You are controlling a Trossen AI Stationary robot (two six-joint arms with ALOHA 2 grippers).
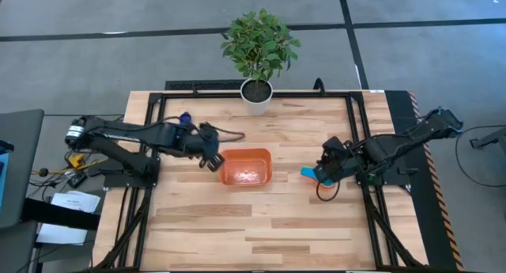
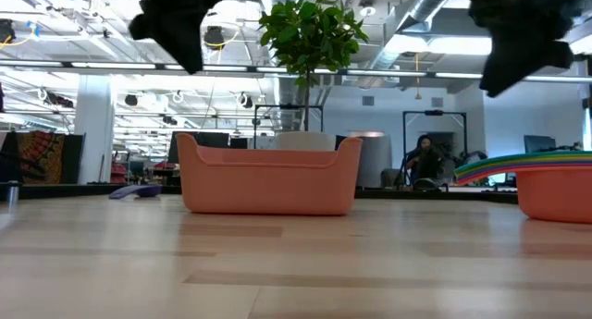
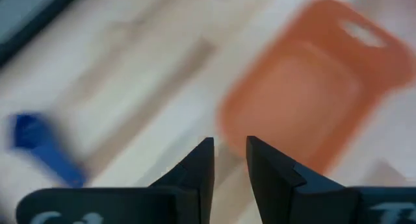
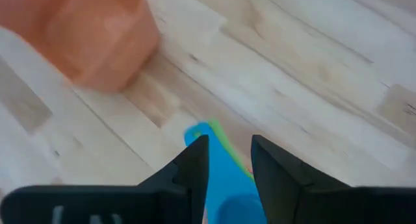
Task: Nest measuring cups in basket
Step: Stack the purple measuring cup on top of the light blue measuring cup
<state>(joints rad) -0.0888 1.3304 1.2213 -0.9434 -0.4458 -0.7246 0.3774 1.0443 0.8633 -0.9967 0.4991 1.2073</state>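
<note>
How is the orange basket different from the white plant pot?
The basket is orange, wide and shallow; the plant pot is white, small and round. The basket looks empty, while the plant pot holds a leafy green plant. The basket sits mid-table between the two arms; the plant pot stands at the table's far edge. Both rest upright on the table.

Overhead, table-level, 2 wrist cams; basket [image 1: 246,167] shared

No readable text, label, brand, number or sign is shown on anything in any of the views.
</note>
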